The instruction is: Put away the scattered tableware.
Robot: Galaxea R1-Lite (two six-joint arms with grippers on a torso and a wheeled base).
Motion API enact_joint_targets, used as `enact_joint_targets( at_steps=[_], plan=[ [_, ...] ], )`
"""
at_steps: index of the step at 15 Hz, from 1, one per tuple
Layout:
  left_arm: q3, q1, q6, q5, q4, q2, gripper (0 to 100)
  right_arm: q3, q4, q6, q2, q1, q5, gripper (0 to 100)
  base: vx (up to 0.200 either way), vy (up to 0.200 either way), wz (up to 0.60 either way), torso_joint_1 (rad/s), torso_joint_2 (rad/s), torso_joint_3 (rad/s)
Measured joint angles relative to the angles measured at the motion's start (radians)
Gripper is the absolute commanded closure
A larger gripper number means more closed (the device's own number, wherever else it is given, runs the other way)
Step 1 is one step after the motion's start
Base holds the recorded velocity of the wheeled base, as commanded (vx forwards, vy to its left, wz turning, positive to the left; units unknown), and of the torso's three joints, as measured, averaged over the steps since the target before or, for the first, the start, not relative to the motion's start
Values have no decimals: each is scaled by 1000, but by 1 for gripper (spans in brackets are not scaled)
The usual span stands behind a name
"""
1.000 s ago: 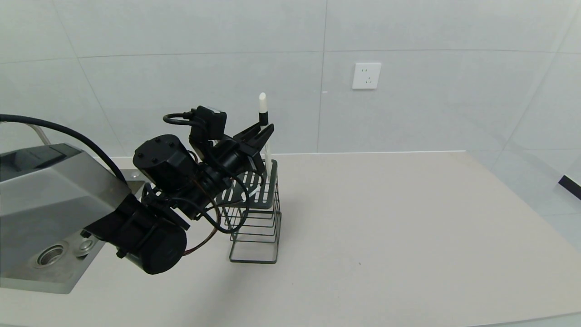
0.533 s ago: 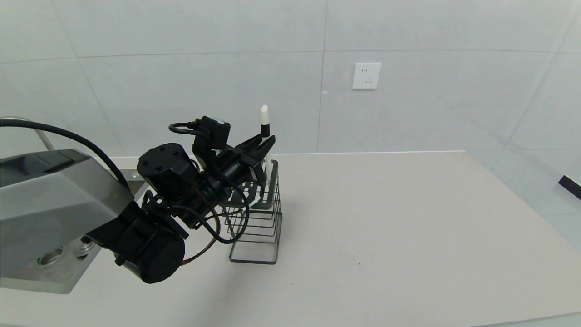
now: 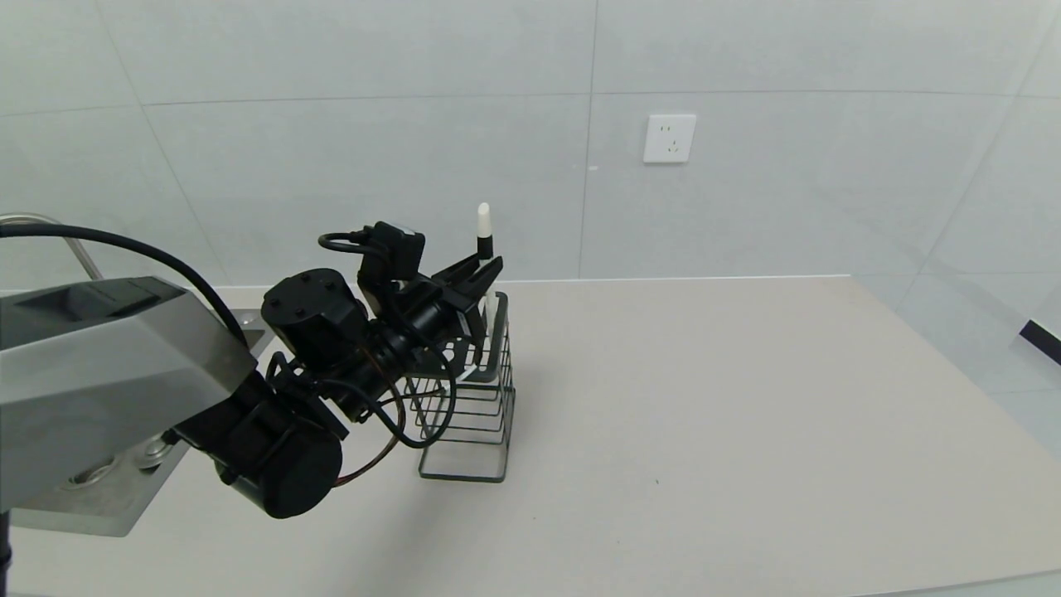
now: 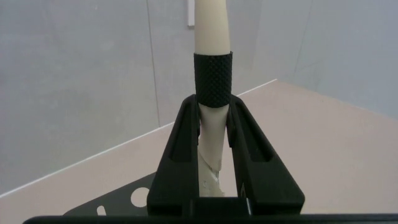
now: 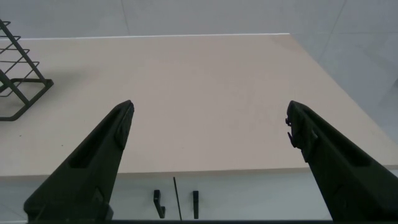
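My left gripper [image 3: 483, 277] is shut on a cream utensil handle with a black textured band [image 3: 483, 232], held upright over the black wire cutlery rack [image 3: 464, 414] on the counter. The utensil's lower end reaches down into the rack's perforated top plate [image 3: 496, 348]. In the left wrist view the handle [image 4: 211, 74] stands between the two black fingers [image 4: 180, 155], and the top plate [image 4: 124, 202] shows below. My right gripper [image 5: 208, 134] is open above the counter's near edge, with nothing between its fingers.
A steel sink [image 3: 124, 473] with a drain sits at the counter's left. A wall socket [image 3: 670, 138] is on the tiled wall behind. The rack's corner [image 5: 18, 74] shows far off in the right wrist view. Bare beige counter [image 3: 746, 398] spreads to the right.
The left gripper has lowered with the utensil, so its tip sits lower and its lower end goes deeper into the rack. The rack has not moved.
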Motion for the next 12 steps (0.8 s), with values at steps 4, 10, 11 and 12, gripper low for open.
enact_joint_targets(
  at_steps=[4, 10, 11, 12],
  plan=[
    [0, 1, -1, 2, 0, 14, 100, 0, 0, 0, 0, 0, 0, 0, 0, 0, 0, 0, 0, 0],
    [0, 2, -5, 4, 0, 43, 100, 0, 0, -1, 0, 0, 0, 0, 0, 0, 0, 0, 0, 0],
    [0, 2, -5, 4, 0, 46, 100, 0, 0, -1, 0, 0, 0, 0, 0, 0, 0, 0, 0, 0],
    [0, 2, -5, 5, 0, 48, 100, 0, 0, -1, 0, 0, 0, 0, 0, 0, 0, 0, 0, 0]
  ],
)
